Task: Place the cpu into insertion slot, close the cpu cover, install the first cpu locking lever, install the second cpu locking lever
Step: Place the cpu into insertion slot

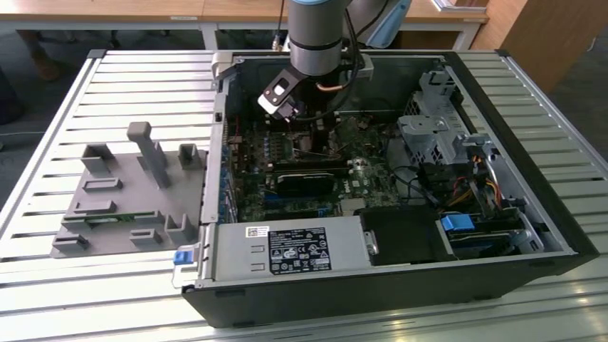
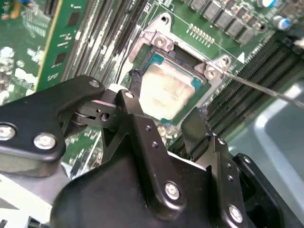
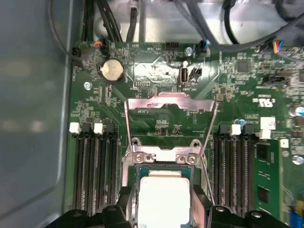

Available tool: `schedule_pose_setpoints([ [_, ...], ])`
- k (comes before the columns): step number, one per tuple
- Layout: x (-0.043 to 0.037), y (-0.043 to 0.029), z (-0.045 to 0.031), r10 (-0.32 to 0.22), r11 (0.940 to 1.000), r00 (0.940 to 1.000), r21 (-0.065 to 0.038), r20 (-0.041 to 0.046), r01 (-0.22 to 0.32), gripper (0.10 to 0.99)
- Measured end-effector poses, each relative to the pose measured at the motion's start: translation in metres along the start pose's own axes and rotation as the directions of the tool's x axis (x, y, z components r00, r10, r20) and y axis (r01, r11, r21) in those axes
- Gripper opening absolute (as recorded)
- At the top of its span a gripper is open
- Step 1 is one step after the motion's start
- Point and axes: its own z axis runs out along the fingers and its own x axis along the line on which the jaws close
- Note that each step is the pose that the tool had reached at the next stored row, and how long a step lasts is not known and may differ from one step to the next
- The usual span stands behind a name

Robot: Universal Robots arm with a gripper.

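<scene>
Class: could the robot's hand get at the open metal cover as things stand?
Probably yes: the cover stands swung open just beyond the chip, nothing lies over it, and the hand sits right at the chip.

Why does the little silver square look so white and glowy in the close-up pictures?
In the first wrist view, light bounces off the cpu, washing its metal top plain white; in the second wrist view the glare is softer, a creamy patch; in the exterior view the inside of the computer case looks shaded, the slatted table around it bright.
</scene>
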Motion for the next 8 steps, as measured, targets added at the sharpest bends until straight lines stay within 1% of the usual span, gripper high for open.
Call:
schedule_pose_setpoints([
  [2, 0.0001, 0.0004, -0.0053, 0.0, 1.0, 1.0, 0.0, 0.0, 0.0, 0.612],
  [5, -0.0006, 0.0007, -0.0075, 0.0, 1.0, 1.0, 0.0, -0.0003, 0.0, 0.596],
  [7, -0.0017, 0.0007, -0.0082, 0.0, 1.0, 1.0, 0.0, -0.0002, 0.0, 0.471],
  [8, -0.0022, 0.0007, -0.0087, 0.0, 1.0, 1.0, 0.001, 0.0, 0.0, 0.471],
])
